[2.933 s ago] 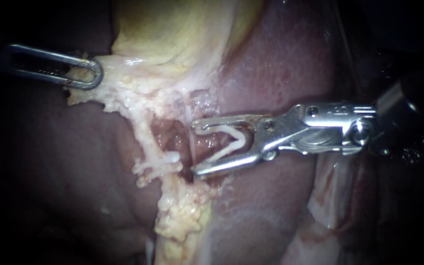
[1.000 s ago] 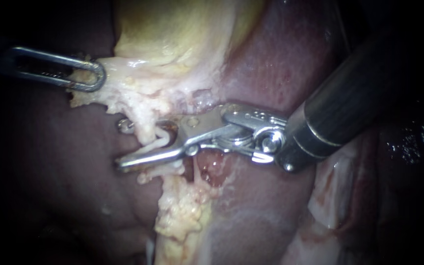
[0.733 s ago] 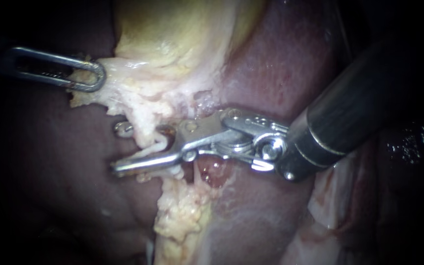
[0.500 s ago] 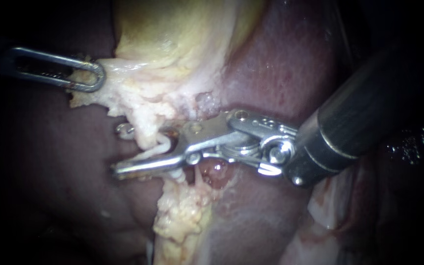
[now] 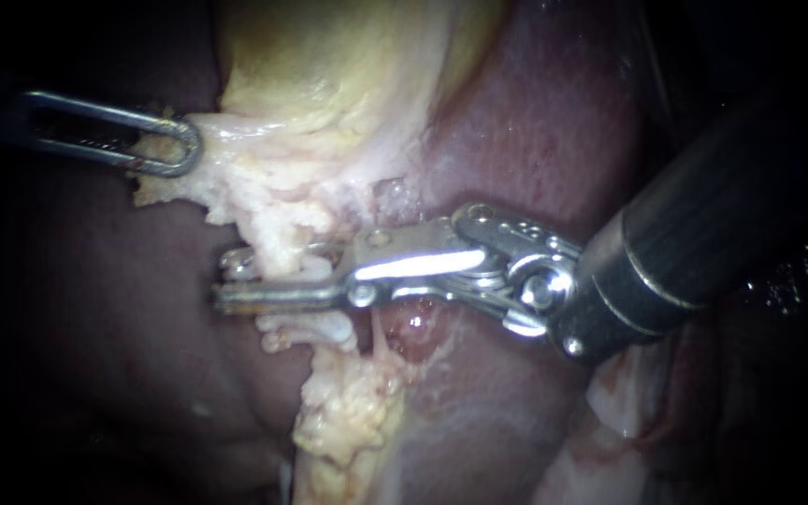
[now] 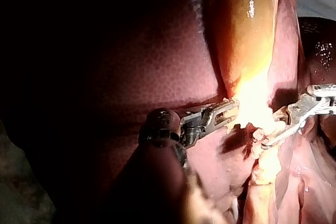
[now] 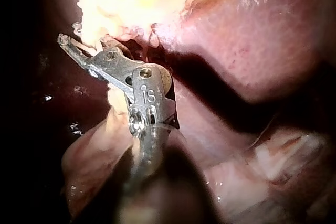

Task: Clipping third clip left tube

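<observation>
where the endoscope view took in the whole field, the items stood as listed.

right instrument (image 5: 226, 281): shaft from the right, pincer near level, pressed onto the left tube (image 5: 278, 245) from above and below, tips just past it.

left tube: pale and lumpy, long axis near upright, running from the gallbladder (image 5: 329, 56) down to a fatty strand (image 5: 343, 411); the pincer crossed it almost square.

white clip (image 5: 315, 325): on the tube, just below the pincer.

left instrument (image 5: 180, 150): pincer pinching pale tissue (image 5: 231, 131) at the gallbladder's lower edge, well apart from the right one.

left wrist view only: both instruments (image 6: 231, 109) (image 6: 263, 142) tip toward tip, glaring tissue between them, the gallbladder's long yellow body ahead; the clip could not be told.

right wrist view only: the back of the right pincer's hinge, its tips (image 7: 65, 40) at the tube, much of the tube lost in glare.

room: bare dark liver (image 5: 95, 309) beyond the tips; a raw red pocket (image 5: 413, 327) just under the hinge; liver close behind the shaft.
</observation>
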